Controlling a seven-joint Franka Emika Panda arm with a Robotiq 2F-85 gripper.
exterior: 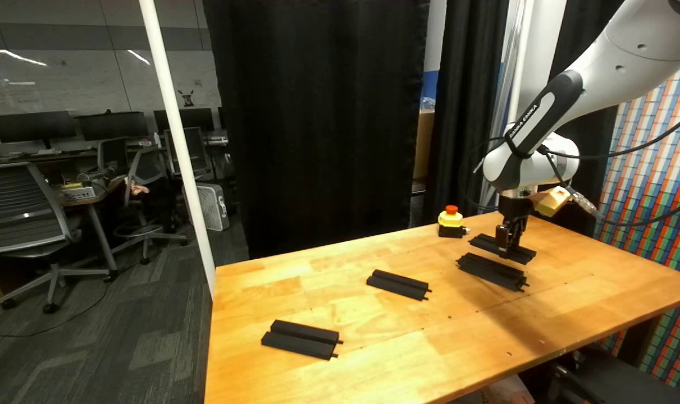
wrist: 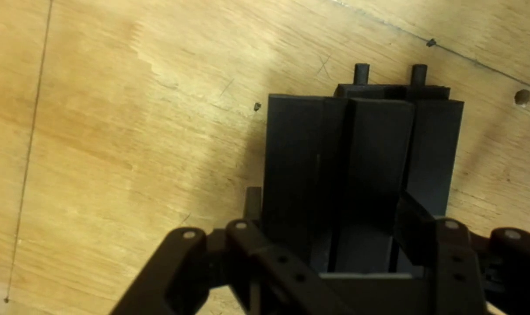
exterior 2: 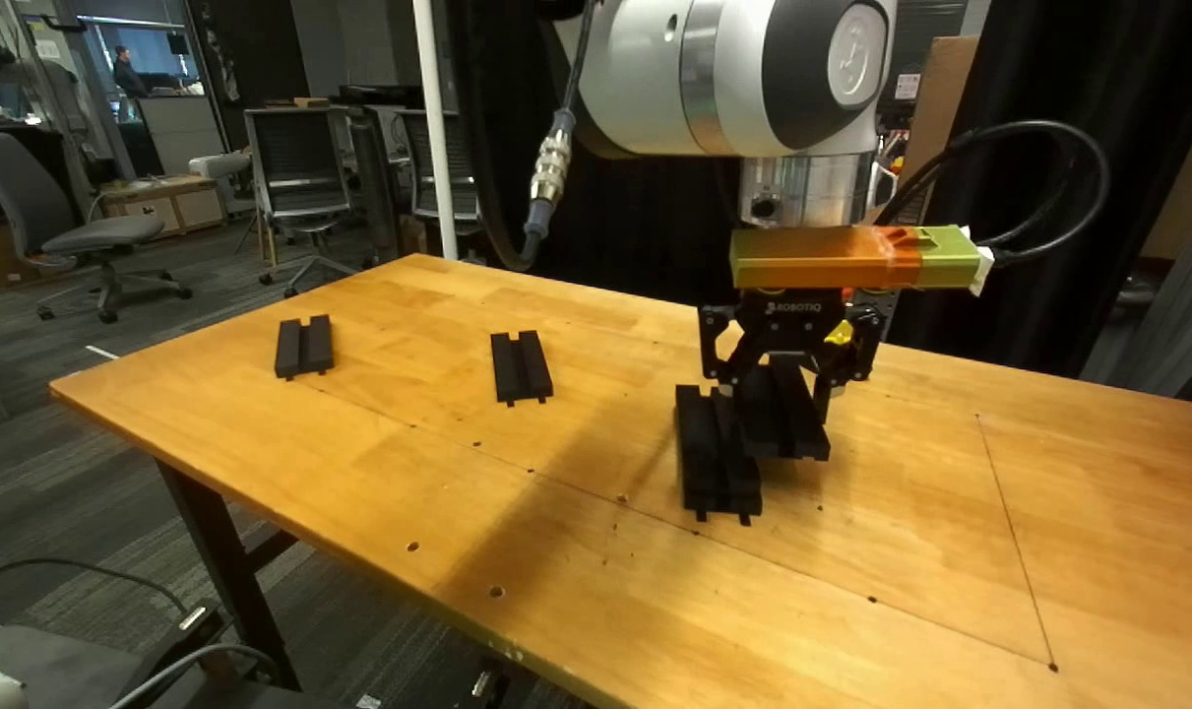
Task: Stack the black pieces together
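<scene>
Hand (exterior 2: 775,394) had a black piece (exterior 2: 783,430), right beside the stack (exterior 2: 711,458)

So in an exterior view a red-and-yellow button box (exterior: 451,223) on a dark base sat at about ten o'clock from the hand, pretty near. The hand was clamped at the piece's width, fingers (wrist: 418,236) on both long sides, holding just that one up off the tabletop (exterior: 373,336). The stack (looked like two layers to me) lay at seven o'clock of it; couldn't tell if they touched. Held piece blocked a chunk of it in the wrist view. Farther out at eight o'clock was a middle piece (exterior: 397,286), then an end piece (exterior: 300,343), well apart, toward the tabletop's nine o'clock edge. A taped orange-and-green box (exterior 2: 851,258) jutted out above the fingers, with a black cable (exterior 2: 1105,182) looping off toward two o'clock.

Tabletop was honey-coloured wood, block seams showing, little holes (exterior 2: 497,592) and thin lines (exterior 2: 1015,542) on it. Room-wise: black curtain (exterior: 323,129) at ten o'clock, multicoloured brick-pattern panel (exterior: 648,174) at two, and way off between nine and ten a white pole (exterior: 176,134), dark monitors (exterior: 33,127), and office chairs (exterior: 19,207) on grey carpet (exterior: 149,370).

The pieces were matte black, long flat bars with a straight groove down the middle. In the wrist view a pair of stubby round pegs (wrist: 361,75) poked out of the stack's twelve o'clock end.
</scene>
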